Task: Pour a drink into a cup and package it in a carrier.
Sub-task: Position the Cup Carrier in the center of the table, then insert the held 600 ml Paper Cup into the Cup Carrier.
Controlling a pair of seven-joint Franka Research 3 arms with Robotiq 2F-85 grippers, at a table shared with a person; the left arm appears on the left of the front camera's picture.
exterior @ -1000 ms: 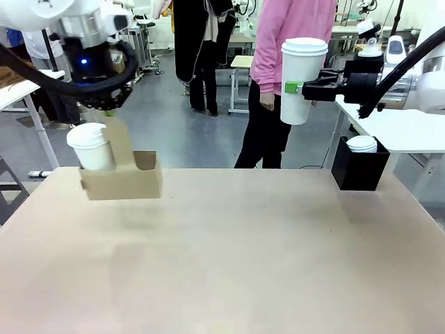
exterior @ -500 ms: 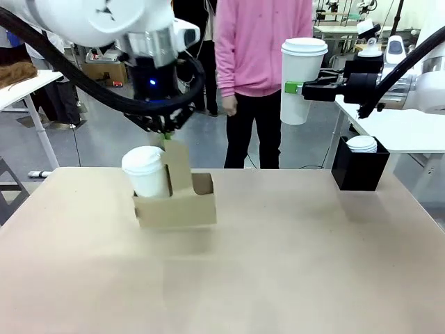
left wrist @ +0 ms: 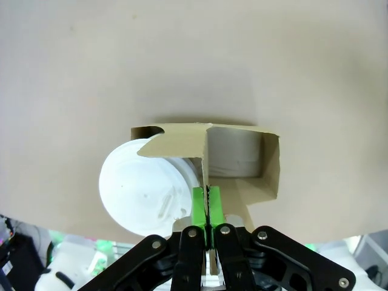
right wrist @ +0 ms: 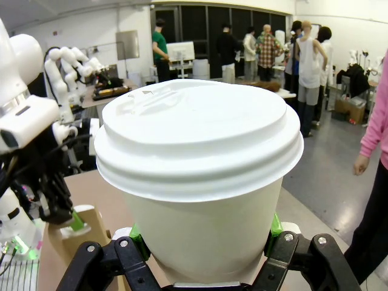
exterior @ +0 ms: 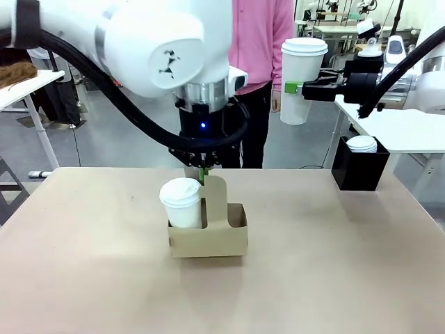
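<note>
L claw [left wrist: 207,195] pinched tight on brown cardboard carrier [exterior: 208,240] handle; R claw [exterior: 297,88] clamps tapered white paper cup [exterior: 304,62].

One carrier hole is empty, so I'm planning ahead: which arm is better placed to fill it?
Right: the right gripper holds a lidded cup aloft, while the left gripper is shut on the carrier handle.

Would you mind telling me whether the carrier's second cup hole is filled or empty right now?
Empty. The carrier holds one lidded cup; the left wrist view shows nothing inside the other hole.
</note>
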